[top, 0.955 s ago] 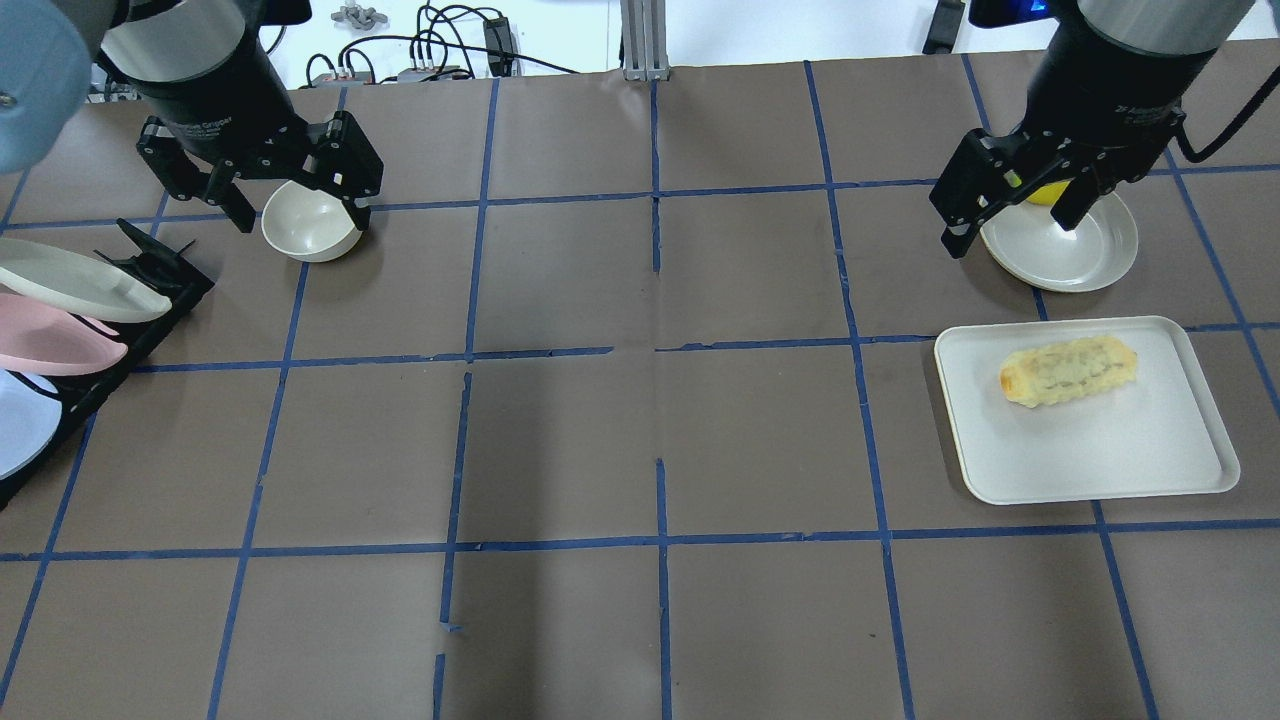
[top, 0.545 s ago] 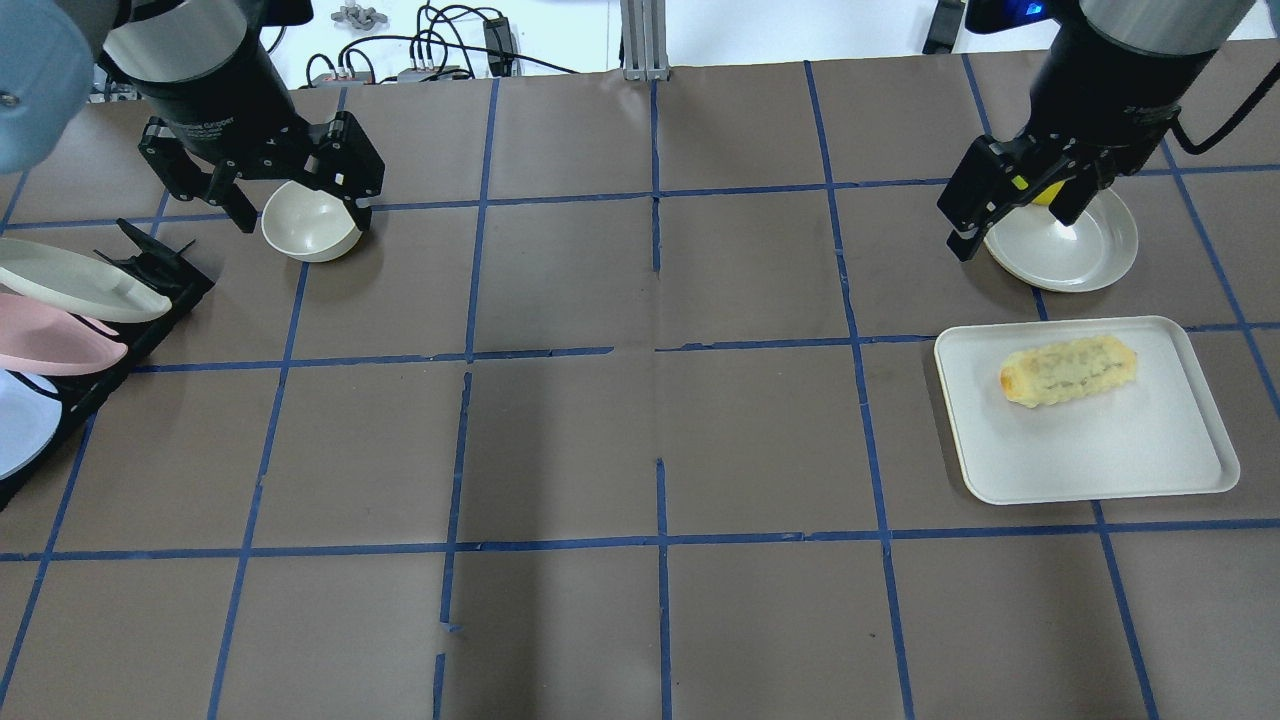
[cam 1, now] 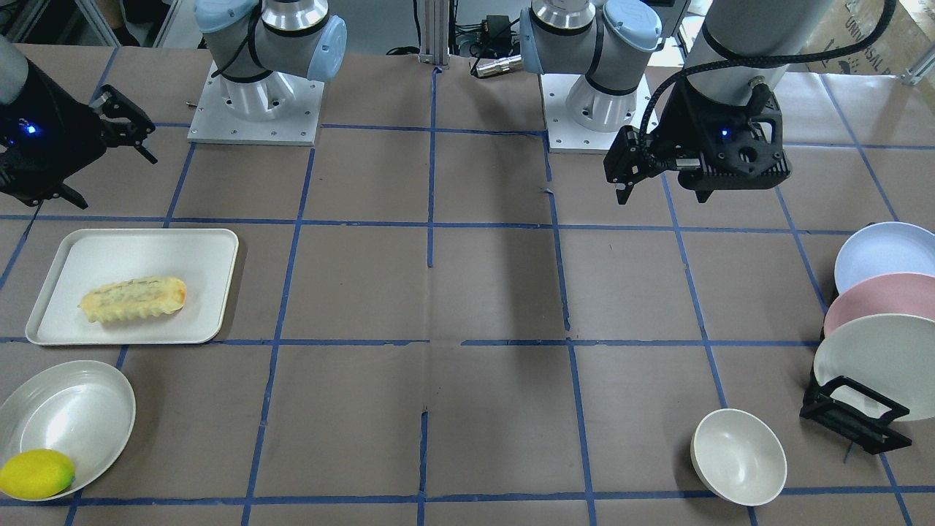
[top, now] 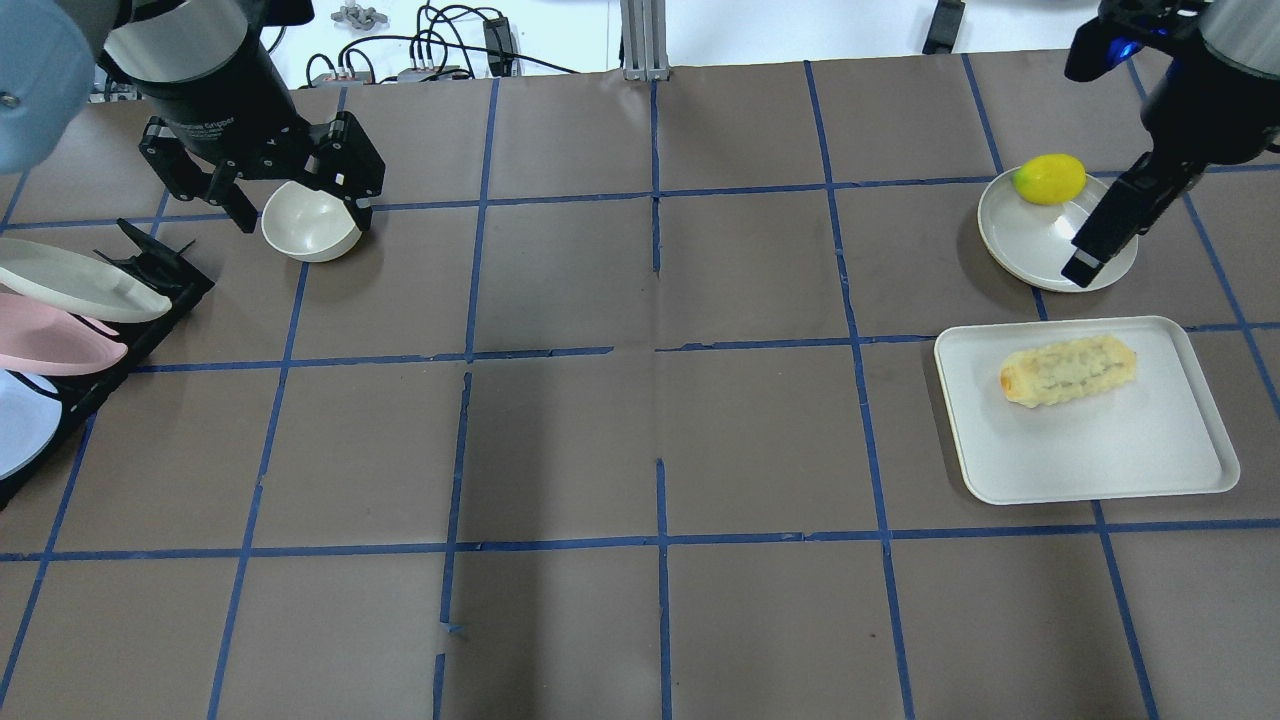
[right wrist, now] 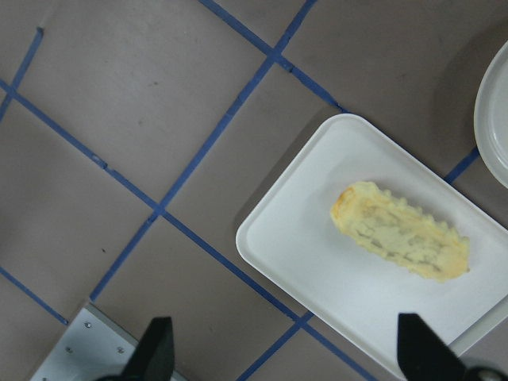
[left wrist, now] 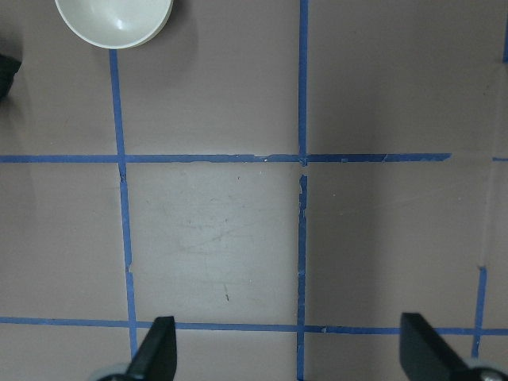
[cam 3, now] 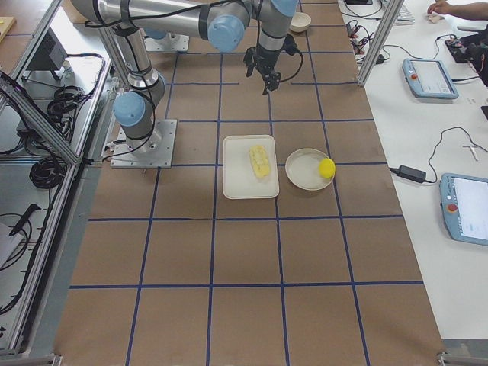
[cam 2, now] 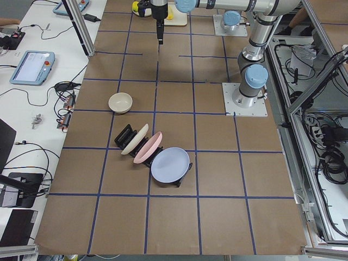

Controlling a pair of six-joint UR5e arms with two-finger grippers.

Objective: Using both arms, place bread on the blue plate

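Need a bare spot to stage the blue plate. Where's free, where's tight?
Free: the whole middle of the table, between the bowl and the tray, front to back. Tight: robot's left end, where the rack holds the blue plate and two others; right end, with tray, bread and lemon dish.

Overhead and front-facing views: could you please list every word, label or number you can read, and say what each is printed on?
"Gripper": white print on the black body of the left tool, overhead view; the word before it is too small to read.
"UNIVERSAL": on the cardboard box at the front-facing view's top right corner; the rest is cut off.
Nothing else is legible.
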